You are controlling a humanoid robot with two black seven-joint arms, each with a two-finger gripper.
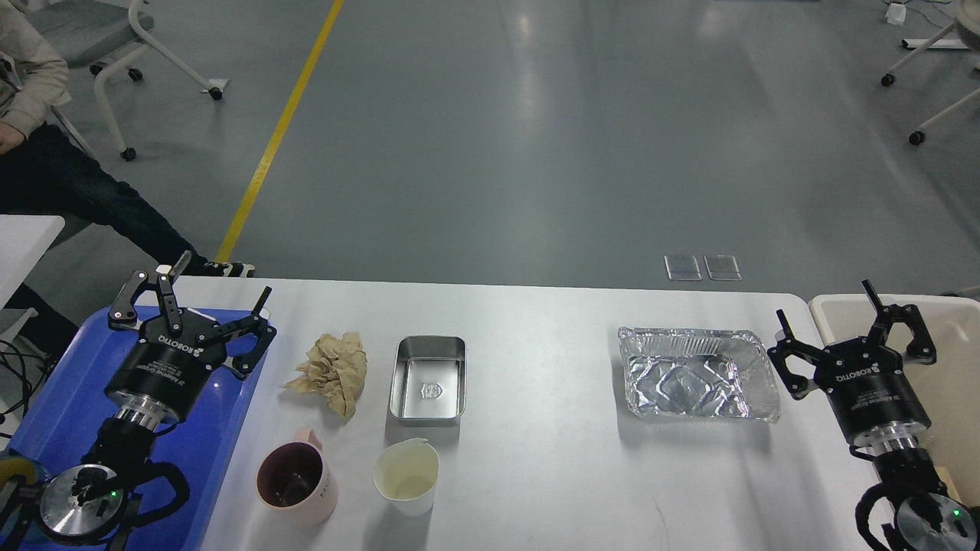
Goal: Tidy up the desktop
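Desktop (551, 459) between spread left gripper (218, 287) and right gripper (827, 306) — both marked "ROBOTIQ".

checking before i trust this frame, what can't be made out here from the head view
- Blue tray: much of its floor is hidden under the left arm, and its near end is cut off by the bottom edge.
- Beige bin: its inside is mostly hidden behind the right gripper and cut off by the right edge.
- Pink mug: its dark inside hides any contents.
- Metal tin: the small mark on its floor is too small to read.
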